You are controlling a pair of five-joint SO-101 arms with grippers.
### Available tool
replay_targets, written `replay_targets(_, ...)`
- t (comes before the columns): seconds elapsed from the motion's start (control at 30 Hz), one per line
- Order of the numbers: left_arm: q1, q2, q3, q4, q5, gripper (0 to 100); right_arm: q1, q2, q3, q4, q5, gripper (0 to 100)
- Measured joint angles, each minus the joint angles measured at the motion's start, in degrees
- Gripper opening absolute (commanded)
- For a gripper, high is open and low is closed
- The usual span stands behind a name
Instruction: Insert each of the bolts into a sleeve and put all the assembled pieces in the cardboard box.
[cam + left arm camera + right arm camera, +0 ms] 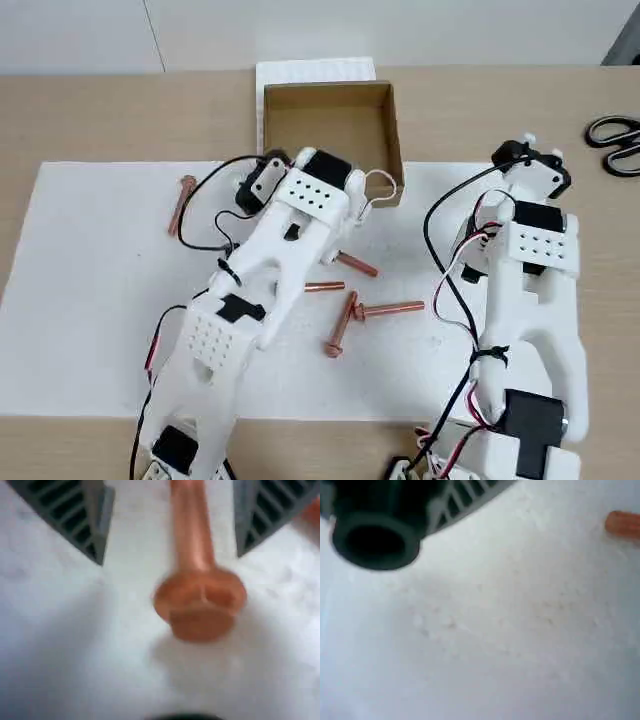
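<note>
- Left jaws: open, one ribbed grey half on each side of a copper bolt [200, 600], with white sheet showing in both gaps.
- Same bolt flat on the sheet, flanged head toward the lens, in the middle of the left wrist view.
- Right jaws: cannot tell whether open or closed. A ribbed grey part along the top of the right wrist view, with a dark tube [375, 540] in the upper left corner beside it, open end toward the lens.
- Upper right edge of that view: tip of a copper piece [622, 524] on the sheet.
- High view, centre: left arm [260, 290] stretched over the white sheet [100, 300], with a slanted bolt [340, 325] and a level bolt [390, 310] meeting just to its right.
- Upper left of the sheet: a lone bolt [182, 205], well apart from the others.
- Top centre: the cardboard box [393, 130], open side up, on the desk [100, 110].
- Right edge: scissors [615, 145] on the bare desk.
</note>
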Motion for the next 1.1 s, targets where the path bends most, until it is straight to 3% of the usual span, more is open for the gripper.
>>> replay_targets(0.27,-0.1,2.6,-1.1,-0.2,0.0,15,0.0,0.0,0.0,1.1,0.0,0.6)
replay_targets(0.4,-0.1,2.9,-2.2,-0.8,0.0,0,0.0,0.0,0.0,1.8,0.0,0.6)
replay_targets(0.63,0.0,3.0,-3.2,-0.4,0.0,1,0.0,0.0,0.0,1.8,0.0,0.6)
replay_targets(0.9,-0.1,3.2,-20.6,4.7,-1.9,1,0.0,0.0,0.0,1.8,0.0,0.5)
replay_targets(1.1,-0.1,3.2,-31.4,4.7,-8.3,1,0.0,0.0,0.0,2.5,0.0,0.5)
